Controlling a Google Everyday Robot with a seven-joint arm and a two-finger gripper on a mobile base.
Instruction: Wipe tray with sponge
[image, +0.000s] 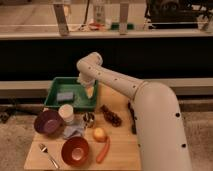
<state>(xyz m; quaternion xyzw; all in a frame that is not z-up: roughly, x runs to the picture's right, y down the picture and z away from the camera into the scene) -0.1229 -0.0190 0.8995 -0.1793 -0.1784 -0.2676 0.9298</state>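
A green tray (54, 95) stands at the back left of the wooden table. A blue-grey sponge (64, 96) lies flat inside it, left of the middle. My gripper (89, 91) hangs from the white arm over the right part of the tray, with something pale yellow at its tip. It is to the right of the sponge and apart from it.
In front of the tray are a white cup (66, 112), a purple bowl (47, 121), a small tin (89, 119), a crumpled blue cloth (74, 131), a red bowl (75, 150), a fork (48, 155), an apple (99, 134), a carrot (103, 149), grapes (111, 116) and a dark tool (131, 117).
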